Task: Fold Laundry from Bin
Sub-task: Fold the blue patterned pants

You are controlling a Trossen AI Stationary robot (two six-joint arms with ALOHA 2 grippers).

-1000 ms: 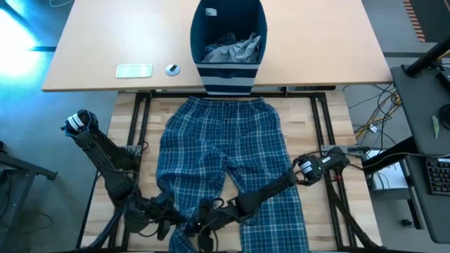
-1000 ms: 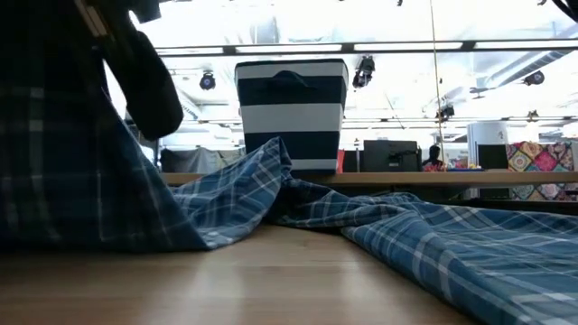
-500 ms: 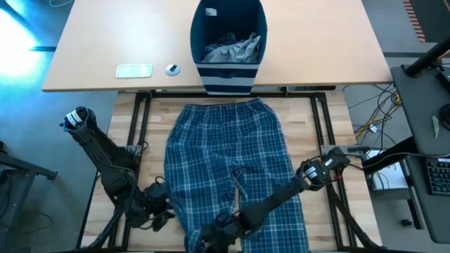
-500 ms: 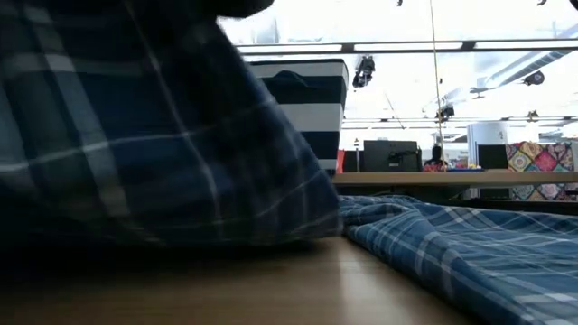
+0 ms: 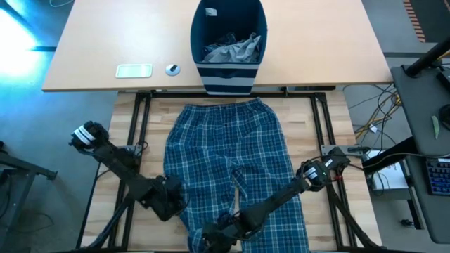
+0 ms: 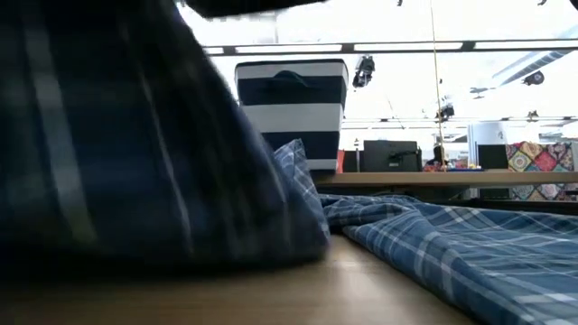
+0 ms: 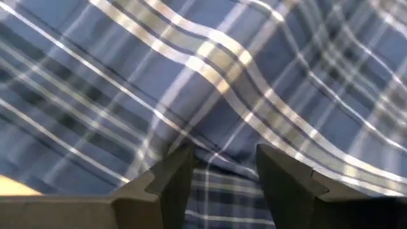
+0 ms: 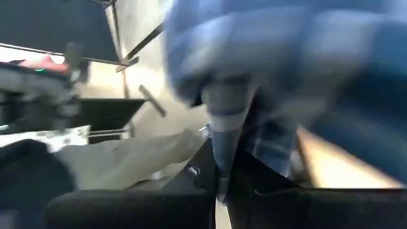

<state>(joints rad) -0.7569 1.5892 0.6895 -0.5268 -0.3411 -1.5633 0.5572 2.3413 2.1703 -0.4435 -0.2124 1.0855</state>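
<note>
One plaid trousers (image 5: pixel 228 161) on table, one bin (image 5: pixel 228 31), two grippers

1. The left tool (image 5: pixel 171 199) has swung in from the near-left corner to the outer edge of the plaid trousers (image 5: pixel 228 158), its fingers (image 7: pixel 170 181) now apart.
2. The right tool (image 5: pixel 214 239) has dragged the pinched trouser cuff nearer.
3. The trousers' left leg has narrowed, straightening toward centre.

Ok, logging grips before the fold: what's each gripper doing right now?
Left gripper: open over the plaid trousers, holding nothing.
Right gripper: shut on the plaid trousers.
</note>
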